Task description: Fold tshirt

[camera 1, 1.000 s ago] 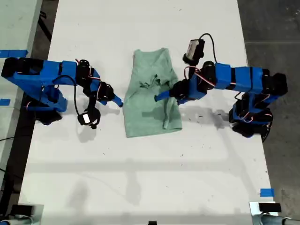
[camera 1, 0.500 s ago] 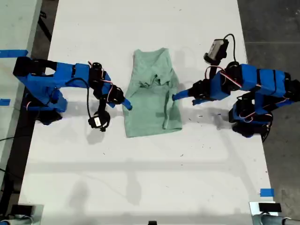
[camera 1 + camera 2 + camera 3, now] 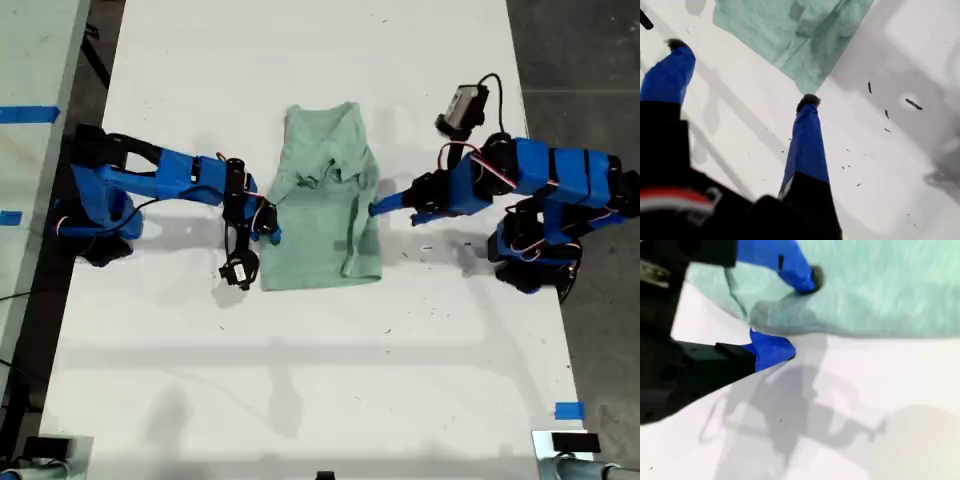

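Table mostly bare, only the tshirt mid-table.
My first gripper and my second gripper flank it closely.

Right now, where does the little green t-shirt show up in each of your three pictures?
Exterior view: the tshirt lies mid-table, between the two arms.
First wrist view: the tshirt lies just beyond my first pincer, which is open and off the cloth.
Second wrist view: the tshirt fills the far side, its edge between the fingers of my second pincer.
Shared landmark: the white table under it.
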Action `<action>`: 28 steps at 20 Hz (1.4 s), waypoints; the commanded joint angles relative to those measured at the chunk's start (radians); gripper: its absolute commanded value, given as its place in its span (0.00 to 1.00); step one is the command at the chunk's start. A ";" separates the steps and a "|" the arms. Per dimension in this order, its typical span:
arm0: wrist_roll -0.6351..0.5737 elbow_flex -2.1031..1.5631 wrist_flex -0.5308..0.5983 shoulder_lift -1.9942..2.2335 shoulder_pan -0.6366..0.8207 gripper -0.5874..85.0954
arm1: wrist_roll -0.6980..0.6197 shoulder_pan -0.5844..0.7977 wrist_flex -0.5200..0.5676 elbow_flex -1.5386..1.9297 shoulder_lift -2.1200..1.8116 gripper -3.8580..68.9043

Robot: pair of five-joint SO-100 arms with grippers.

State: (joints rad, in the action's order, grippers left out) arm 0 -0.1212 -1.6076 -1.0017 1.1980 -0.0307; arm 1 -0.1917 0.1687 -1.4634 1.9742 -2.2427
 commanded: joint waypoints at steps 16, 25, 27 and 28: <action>-0.112 0.624 -0.364 -0.083 0.009 0.01 | -0.005 -0.006 0.097 0.055 -0.048 0.52; -0.095 0.848 -0.460 -0.451 0.061 0.36 | 0.009 -0.015 0.087 0.083 -0.084 0.52; -0.087 0.844 -0.575 -0.353 0.061 0.40 | 0.009 -0.011 0.083 0.098 -0.109 0.52; -0.091 0.828 -0.626 -0.282 0.058 0.41 | 0.009 -0.011 0.078 0.106 -0.118 0.52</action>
State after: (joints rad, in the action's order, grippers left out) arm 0 -0.2148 -0.7823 -1.5324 0.7624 0.0138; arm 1 -0.1887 0.1687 -1.3944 2.0862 -2.3194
